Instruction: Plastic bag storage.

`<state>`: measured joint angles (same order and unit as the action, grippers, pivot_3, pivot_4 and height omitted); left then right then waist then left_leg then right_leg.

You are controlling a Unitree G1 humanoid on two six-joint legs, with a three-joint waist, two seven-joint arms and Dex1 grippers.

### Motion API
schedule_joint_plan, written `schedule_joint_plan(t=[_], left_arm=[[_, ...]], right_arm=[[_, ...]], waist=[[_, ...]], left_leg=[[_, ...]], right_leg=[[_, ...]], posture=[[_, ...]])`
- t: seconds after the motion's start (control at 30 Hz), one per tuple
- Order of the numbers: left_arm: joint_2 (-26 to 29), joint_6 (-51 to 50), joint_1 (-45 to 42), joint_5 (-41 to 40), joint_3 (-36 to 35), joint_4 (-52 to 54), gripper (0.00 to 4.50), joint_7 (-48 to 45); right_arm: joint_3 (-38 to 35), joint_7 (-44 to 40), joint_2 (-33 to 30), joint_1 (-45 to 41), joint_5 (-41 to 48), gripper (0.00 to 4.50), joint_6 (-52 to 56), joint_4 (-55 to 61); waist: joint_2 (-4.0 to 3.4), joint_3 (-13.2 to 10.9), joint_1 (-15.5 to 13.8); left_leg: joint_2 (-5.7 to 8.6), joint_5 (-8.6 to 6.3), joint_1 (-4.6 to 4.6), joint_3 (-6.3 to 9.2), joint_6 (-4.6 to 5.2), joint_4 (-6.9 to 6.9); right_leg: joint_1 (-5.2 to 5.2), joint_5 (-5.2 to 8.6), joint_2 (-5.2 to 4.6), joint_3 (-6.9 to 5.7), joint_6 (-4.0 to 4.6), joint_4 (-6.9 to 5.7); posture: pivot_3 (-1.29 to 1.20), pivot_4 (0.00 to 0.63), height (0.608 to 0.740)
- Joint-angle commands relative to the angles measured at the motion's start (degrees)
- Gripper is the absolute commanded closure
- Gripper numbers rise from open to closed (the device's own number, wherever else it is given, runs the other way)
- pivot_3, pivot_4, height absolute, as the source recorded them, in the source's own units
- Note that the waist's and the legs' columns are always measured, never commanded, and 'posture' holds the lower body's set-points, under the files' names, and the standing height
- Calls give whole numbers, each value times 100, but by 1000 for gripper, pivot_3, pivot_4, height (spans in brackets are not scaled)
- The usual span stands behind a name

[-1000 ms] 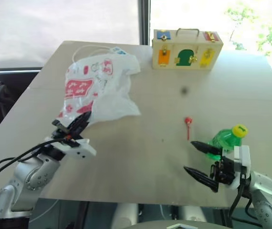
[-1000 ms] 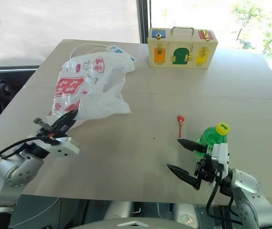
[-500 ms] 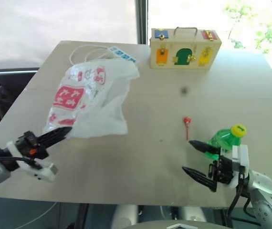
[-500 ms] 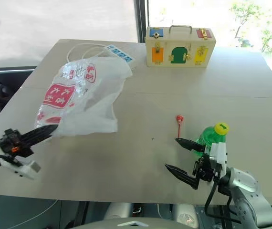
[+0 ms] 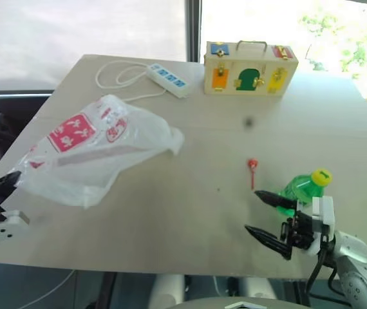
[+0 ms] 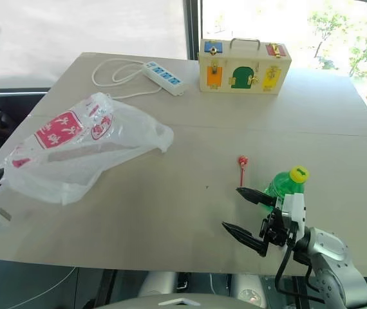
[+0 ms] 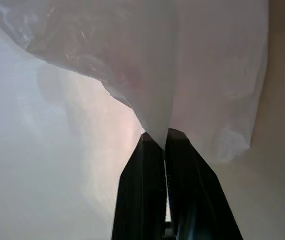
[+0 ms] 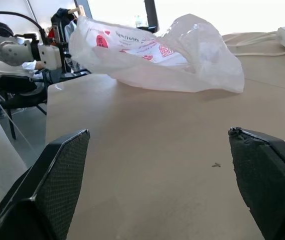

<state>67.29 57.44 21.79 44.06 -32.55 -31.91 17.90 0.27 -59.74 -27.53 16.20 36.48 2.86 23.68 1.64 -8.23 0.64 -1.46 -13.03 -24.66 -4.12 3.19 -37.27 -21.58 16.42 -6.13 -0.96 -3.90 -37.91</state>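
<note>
Tabletop [image 5: 190, 212]: my left gripper [image 5: 0, 185], pinched on the plastic bag [image 5: 100, 151], has dragged it lower-left, stretching it flat; right gripper [image 5: 270, 215] idles wide open, empty.

Bag [image 5: 96, 151]: thin, glossy, crinkled translucent plastic. Surface [image 5: 190, 212]: smooth, matt pale wood. Box [image 5: 250, 67]: light wood with a metal handle. Bottle [image 5: 304, 187]: shiny green plastic. Right claw [image 8: 157, 185] pads [image 8: 65, 175]: matt black, finely textured.

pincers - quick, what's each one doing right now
Left pincer: closed on a pinch of the plastic bag.
Right pincer: wide open, holding nothing.
</note>
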Motion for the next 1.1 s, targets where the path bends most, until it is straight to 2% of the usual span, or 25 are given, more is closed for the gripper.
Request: schedule_joint_plan(t=[0.03, 0.2, 0.27, 0.33, 0.37, 0.47, 0.57, 0.7, 0.8, 0.97, 1.1], left_arm=[[-193, 98, 325, -313, -84, 469, 2816, 47], [-795, 123, 1177, -656, -256, 764, 664, 8], [-1217, 61, 1448, -1811, -218, 867, 33, -367], [-1601, -278, 1702, -3675, 135, 1156, 33, -1164], [-1784, -418, 1830, -4195, 167, 1349, 33, -1378], [-2117, -264, 2439, -4505, 588, 2029, 33, -2036], [-2545, -623, 2781, -5362, 1405, 2654, 33, -2791], [-2799, -1722, 2708, -6877, 2356, 3749, 33, -3819], [-2964, -2632, 2522, -7856, 2682, 4315, 33, -4332], [-3400, -3536, 2104, -8477, 2666, 4809, 33, -4620], [-3639, -3834, 1879, -8553, 2361, 5192, 33, -4688]], right_arm=[[-29, -4, -36, -41, 33, 0, -11, 191], [12, 54, 19, 7, -23, 0, -47, 226], [30, 85, 53, 24, -47, 0, -63, 233], [35, 106, 70, 30, -56, 0, -57, 248], [40, 118, 76, 34, -59, 0, -53, 258], [64, 156, 93, 27, -65, 0, -37, 278], [92, 178, 99, 6, -53, 0, -11, 291], [84, 184, 76, -34, -34, 0, 16, 291], [76, 184, 61, -75, -33, 0, 37, 287], [79, 220, 69, -106, -63, 0, 41, 299], [93, 225, 66, -79, -97, 0, 16, 286]], waist=[[-2, -1, 4], [-2, -1, 51], [-3, -1, 50], [0, 1, 36], [0, 2, 31], [4, 6, 16], [-15, 8, 17], [-16, 12, -10], [-30, 4, -13], [-36, -1, 11], [-34, 0, -7]], left_leg=[[0, 0, 0, 0, 0, 1], [-7, -1, 2, -1, -1, 15], [-9, -1, 2, -1, -2, 18], [-10, -1, -2, 2, -2, 17], [-12, -1, 2, 1, -2, 17], [-8, -2, 0, -2, -2, 10], [-8, -2, 3, -15, -2, 8], [-11, -2, 3, -9, -1, 5], [-11, -1, 0, -7, 0, 1], [-17, 2, 1, -8, 3, -14], [-24, 16, 3, -7, 26, -16]], right_leg=[[-1, 0, -1, 1, 0, 0], [-9, 1, -3, 3, 2, 2], [-10, 2, -4, 5, 4, 3], [-10, 10, -10, 12, 18, 4], [-9, 12, -24, 9, 24, 4], [-4, 10, -89, -63, 27, 3], [-4, 0, -122, -103, 42, 8], [-3, 0, -144, -154, 41, 6], [-1, -1, -141, -162, 40, 5], [2, -1, -102, -168, 38, 7], [3, -1, -63, -172, 36, 5]], posture=[[0, 150, 731], [0, 150, 731], [0, 150, 731], [0, 150, 731], [0, 150, 731], [0, 150, 731], [0, 150, 731], [0, 150, 731], [0, 150, 731], [0, 150, 731], [0, 150, 731]])
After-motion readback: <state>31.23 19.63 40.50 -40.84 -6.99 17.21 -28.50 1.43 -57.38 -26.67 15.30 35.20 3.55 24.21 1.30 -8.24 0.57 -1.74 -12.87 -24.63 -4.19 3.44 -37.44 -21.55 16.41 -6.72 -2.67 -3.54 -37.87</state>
